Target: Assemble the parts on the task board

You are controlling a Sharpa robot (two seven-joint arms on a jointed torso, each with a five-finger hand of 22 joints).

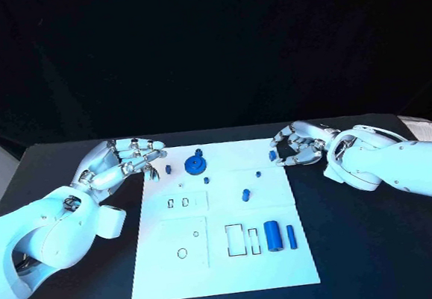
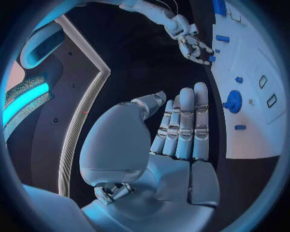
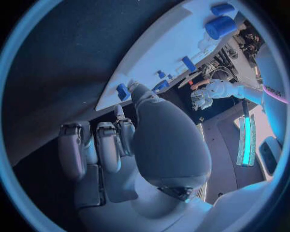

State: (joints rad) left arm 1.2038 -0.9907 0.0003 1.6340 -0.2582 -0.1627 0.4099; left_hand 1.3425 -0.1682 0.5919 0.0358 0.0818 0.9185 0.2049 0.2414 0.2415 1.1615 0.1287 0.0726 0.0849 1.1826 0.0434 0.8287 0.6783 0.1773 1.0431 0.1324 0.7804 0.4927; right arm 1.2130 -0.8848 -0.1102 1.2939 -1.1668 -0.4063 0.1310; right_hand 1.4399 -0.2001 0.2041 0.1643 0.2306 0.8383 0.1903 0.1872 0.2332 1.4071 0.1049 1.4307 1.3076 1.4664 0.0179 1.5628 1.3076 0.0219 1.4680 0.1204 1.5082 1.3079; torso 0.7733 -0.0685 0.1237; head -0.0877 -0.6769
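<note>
A small blue part (image 1: 272, 155) stands at the task board (image 1: 224, 269)'s far right edge, about one o'clock from the board's centre, long axis apparently upright. The right hand (image 1: 298, 145) is at it, fingers curled around its spot; whether they actually pinch it I cannot tell. The left hand (image 1: 122, 162), fingers together and empty, hovers at eleven o'clock, farther off.

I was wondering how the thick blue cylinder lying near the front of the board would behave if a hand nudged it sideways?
The thick blue cylinder lies on its side on the flat task board, so it would probably roll. It looks smooth, perhaps slippery for fingertips. It appears rigid, and unlikely to deform.
</note>
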